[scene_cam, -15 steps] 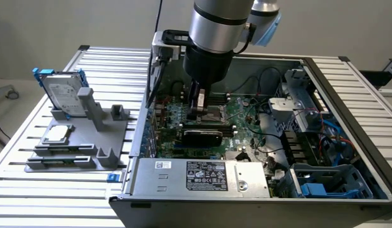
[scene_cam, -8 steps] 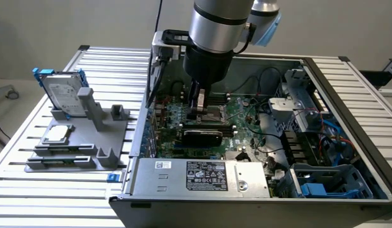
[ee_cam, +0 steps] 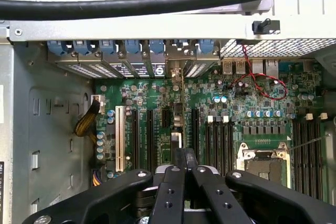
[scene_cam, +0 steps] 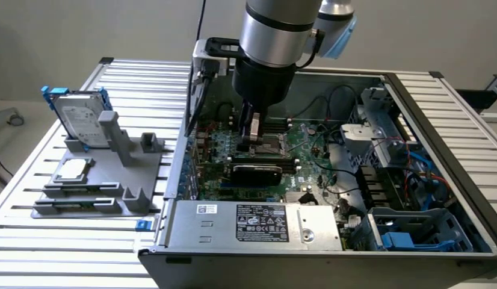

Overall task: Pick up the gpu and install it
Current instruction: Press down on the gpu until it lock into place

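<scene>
claw [scene_cam: 250, 146]: hanging pressed together, pinching nothing
gpu [scene_cam: 257, 174]: standing on edge on motherboard [ee_cam: 152, 95], at claw's 6 o'clock in exterior view
why: upright is lining its connector up with a slot, I'd judge

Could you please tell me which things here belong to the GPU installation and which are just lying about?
In the job: gpu, upright inside the open computer case; gripper, shut on nothing; motherboard.
Lying about: hard drive in its blue frame, grey holder, power supply.
</scene>
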### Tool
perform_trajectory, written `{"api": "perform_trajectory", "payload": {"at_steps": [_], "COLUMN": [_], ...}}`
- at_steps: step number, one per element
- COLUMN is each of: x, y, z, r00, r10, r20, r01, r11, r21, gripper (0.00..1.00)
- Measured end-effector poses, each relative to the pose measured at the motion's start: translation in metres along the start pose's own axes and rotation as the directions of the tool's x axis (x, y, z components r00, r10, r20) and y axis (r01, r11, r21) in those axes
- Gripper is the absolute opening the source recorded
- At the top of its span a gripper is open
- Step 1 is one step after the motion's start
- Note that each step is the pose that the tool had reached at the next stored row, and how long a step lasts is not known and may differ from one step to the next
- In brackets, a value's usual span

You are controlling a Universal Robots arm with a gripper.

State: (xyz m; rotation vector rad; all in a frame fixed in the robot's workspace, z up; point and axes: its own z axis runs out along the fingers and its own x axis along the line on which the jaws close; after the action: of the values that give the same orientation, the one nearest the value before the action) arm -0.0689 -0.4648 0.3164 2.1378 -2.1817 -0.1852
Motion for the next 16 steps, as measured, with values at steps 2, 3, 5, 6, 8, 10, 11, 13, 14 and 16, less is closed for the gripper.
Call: {"api": "perform_trajectory", "payload": {"at_steps": [2,3,5,6,8,10,11,13,14,16], "x": [0.000,0.000,0.000,0.000,0.000,-0.001,-0.001,-0.002,-0.002,-0.003], "y": [0.0000,0.0004,0.0033,0.0050,0.0072,0.0084,0.0088,0.0094,0.0100,0.0117], "z": [0.0001,0.0006,0.0036,0.0052,0.0080,0.0108,0.0121,0.0152,0.0171,0.0209], "r00": [1.0000,1.0000,1.0000,1.0000,1.0000,0.9999,0.9998,0.9996,0.9995,0.9993], "r10": [0.000,0.000,-0.002,-0.004,-0.007,-0.014,-0.018,-0.026,-0.031,-0.038], "r20": [-0.0006,-0.0007,-0.0007,-0.0009,-0.0011,-0.0019,-0.0026,-0.0036,-0.0042,-0.0054], "r01": [0.000,0.000,0.002,0.004,0.007,0.014,0.018,0.027,0.031,0.038], "r11": [1.0000,1.0000,1.0000,0.9999,0.9997,0.9994,0.9991,0.9986,0.9983,0.9979], "r21": [-0.0001,0.0001,0.0069,0.0117,0.0225,0.0331,0.0376,0.0459,0.0489,0.0527], "gripper": [0.11,0.11,0.11,0.11,0.11,0.11,0.11,0.11,0.11,0.11]}}
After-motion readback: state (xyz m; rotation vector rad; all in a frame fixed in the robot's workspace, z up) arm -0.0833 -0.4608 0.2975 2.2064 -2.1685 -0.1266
